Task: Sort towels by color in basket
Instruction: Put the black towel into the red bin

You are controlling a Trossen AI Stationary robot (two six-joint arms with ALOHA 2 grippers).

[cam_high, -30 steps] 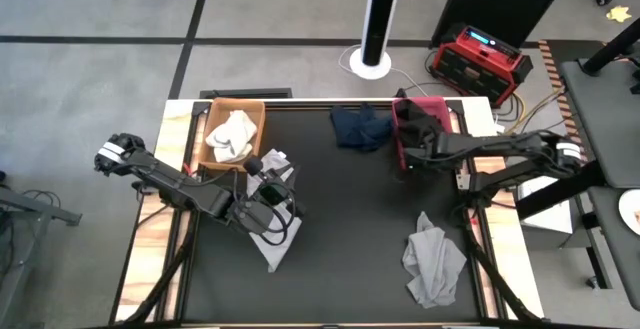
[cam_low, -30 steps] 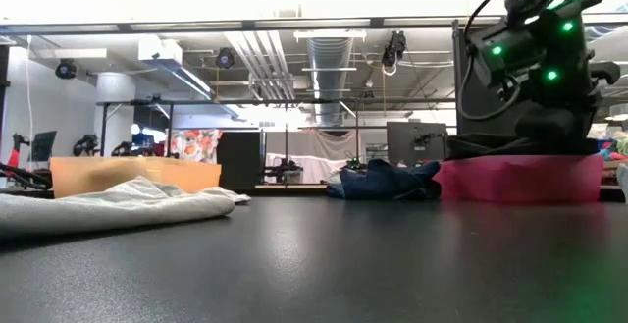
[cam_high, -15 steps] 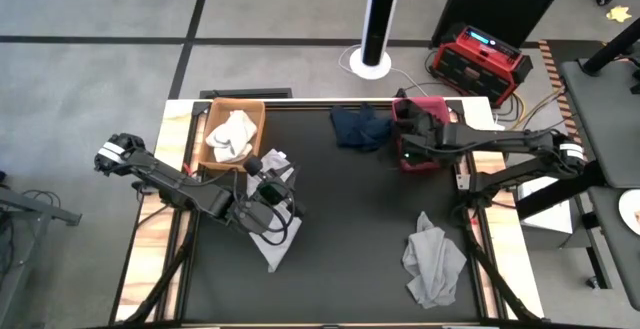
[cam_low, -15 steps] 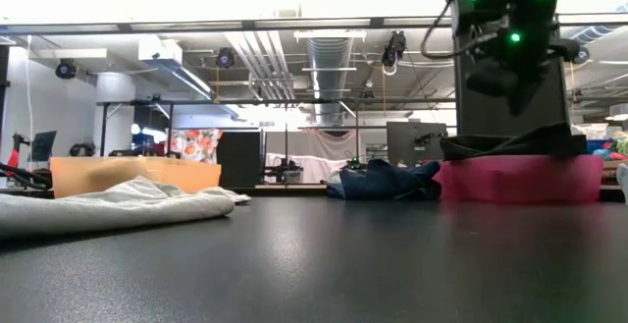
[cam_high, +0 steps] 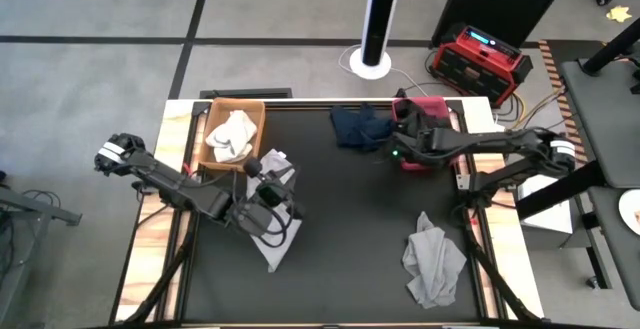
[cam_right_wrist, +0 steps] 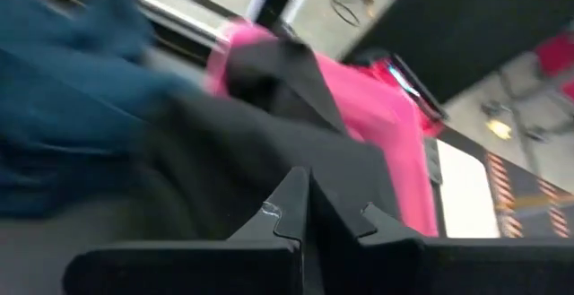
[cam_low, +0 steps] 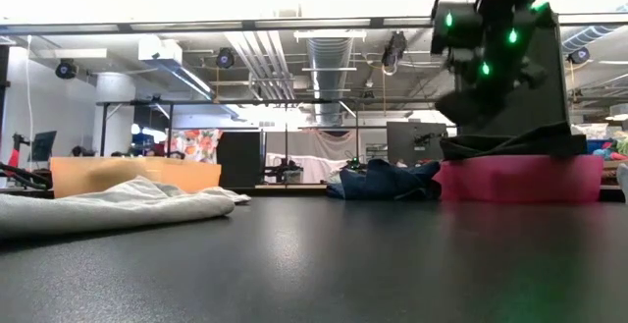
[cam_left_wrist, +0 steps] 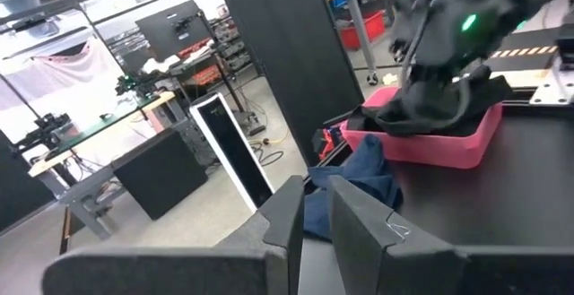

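A light grey towel (cam_high: 275, 244) (cam_low: 108, 205) lies flat on the table's left half. My left gripper (cam_high: 280, 201) (cam_left_wrist: 311, 214) hangs above it, shut and pointing level toward the table's right. A white towel (cam_high: 232, 134) lies in the tan basket (cam_high: 212, 119) (cam_low: 137, 173). A black towel (cam_high: 420, 131) (cam_low: 510, 144) (cam_left_wrist: 439, 107) fills the pink basket (cam_high: 432, 104) (cam_low: 520, 178). The navy towel (cam_high: 358, 126) (cam_low: 383, 181) (cam_left_wrist: 359, 174) lies crumpled next to it. My right gripper (cam_high: 390, 149) (cam_low: 471, 97) (cam_right_wrist: 305, 207) is shut, raised between the navy towel and the pink basket. Another grey towel (cam_high: 432, 259) lies near the table's right near corner.
Both baskets stand along the table's far edge, tan at the left and pink at the right. The dark table top between the towels is bare. Beyond the far edge stand a white column base (cam_high: 372, 64) and a red box (cam_high: 480, 59) on the floor.
My right gripper has risen off the pink basket, where it sat low a second ago. It has then shifted toward the table's left, toward the navy towel. The black towel has stayed in the pink basket.
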